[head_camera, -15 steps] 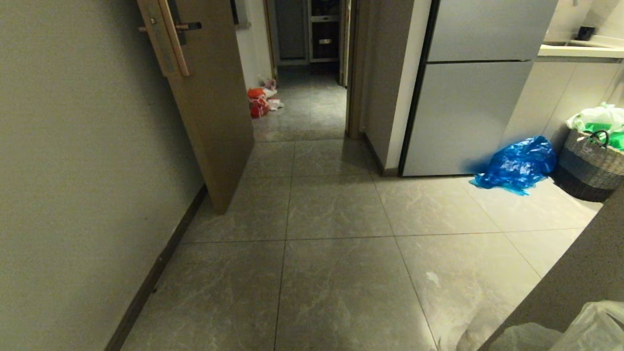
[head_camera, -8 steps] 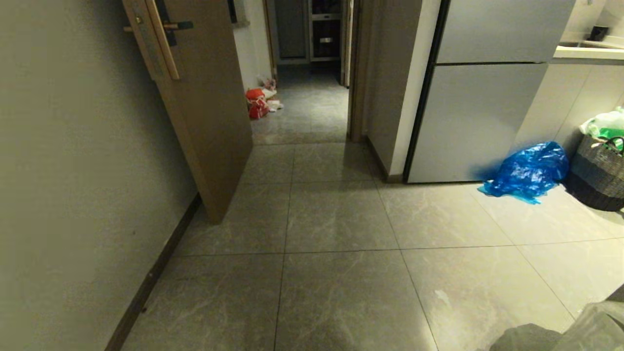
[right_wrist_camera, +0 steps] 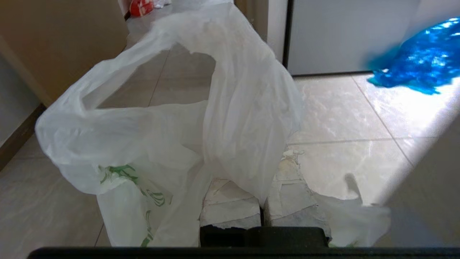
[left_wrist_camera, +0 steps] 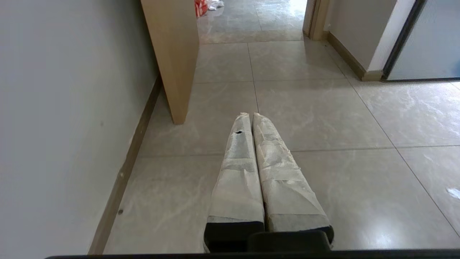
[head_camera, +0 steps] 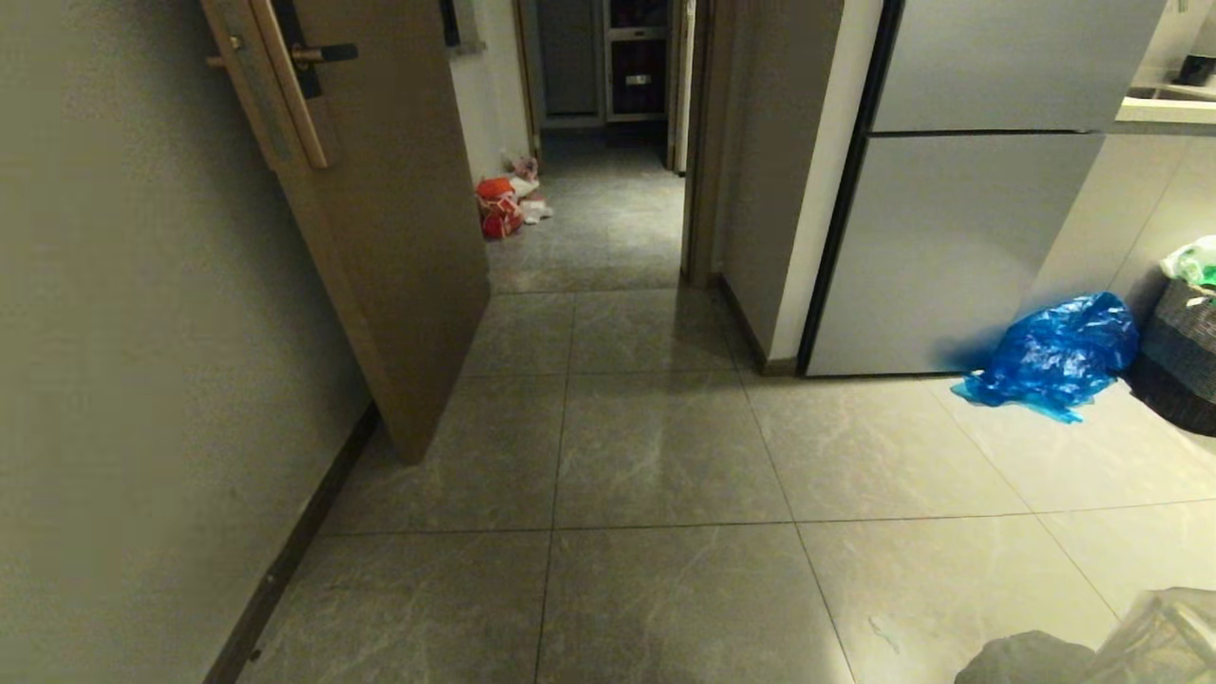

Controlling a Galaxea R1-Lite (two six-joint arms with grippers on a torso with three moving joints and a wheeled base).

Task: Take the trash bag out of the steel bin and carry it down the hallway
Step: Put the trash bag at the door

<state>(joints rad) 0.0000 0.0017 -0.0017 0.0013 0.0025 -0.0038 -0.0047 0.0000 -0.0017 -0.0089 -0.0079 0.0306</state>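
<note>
Right wrist view, nearest: right gripper point(right_wrist_camera: 263, 201), tape-wrapped, jaws pinching the trash bag point(right_wrist_camera: 230, 108), thin white film with green print draped over the fingers and ballooning open toward the floor beyond. Same bag showing as a pale crumpled edge in the head view's lower right corner point(head_camera: 1154, 636). Left wrist view: left gripper point(left_wrist_camera: 251, 117), jaws pressed together with nothing between, pointing level over the grey marbled floor point(left_wrist_camera: 323, 118), near the cream wall point(left_wrist_camera: 64, 108) with its dark baseboard. Farther on, in the head view: an open wooden door point(head_camera: 389, 237) standing out from the left wall, lever handle point(head_camera: 318, 55) at the top of the frame. On the right, a pale fridge point(head_camera: 950, 237), a blue plastic bag point(head_camera: 1054, 356) crumpled on the floor just beside its lower corner, and a woven basket point(head_camera: 1183, 356) at the frame edge next to the blue bag. Between door and fridge, the hallway point(head_camera: 608, 228) running ahead; an orange-red bag point(head_camera: 496, 206) against its left wall, well beyond the door. At the far end, a dark doorway with shelving point(head_camera: 632, 57). Steel bin in none of the views.
</note>
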